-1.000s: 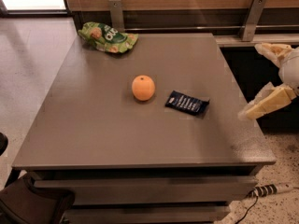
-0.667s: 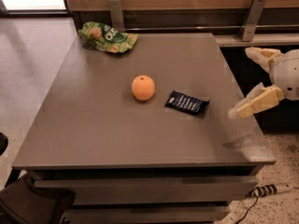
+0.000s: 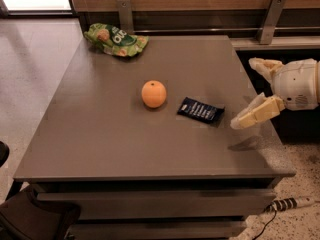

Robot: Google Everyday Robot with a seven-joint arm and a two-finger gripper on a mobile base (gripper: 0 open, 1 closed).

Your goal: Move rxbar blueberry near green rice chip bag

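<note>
The robot's pale hand (image 3: 244, 94) hangs over the 3 o'clock edge of a grey counter (image 3: 125, 134), its two fingers spread wide apart with nothing between them. One finger points toward 10 o'clock, the other angles down toward 8 o'clock, its tip just above the surface. The wide opening suggests it is readying for a grasp, not carrying anything.

At the hand's 9 o'clock, near but not touching, lies the rxbar blueberry (image 3: 200, 110), a flat dark blue wrapper with small white print. It lies flat on the counter, turned slightly so that its long side runs toward 4 o'clock. Lying so low, it will probably call for a grip from above across its narrow width.

Just beside the bar, at its 10 o'clock, sits a round orange (image 3: 153, 93), apart from the wrapper. It lies roughly on the line to the goal, so the carry will likely need to pass over or around it.

The green rice chip bag (image 3: 116, 39) lies crumpled at the counter's 11 o'clock corner, well apart from the bar. The move toward the bar has begun.
</note>
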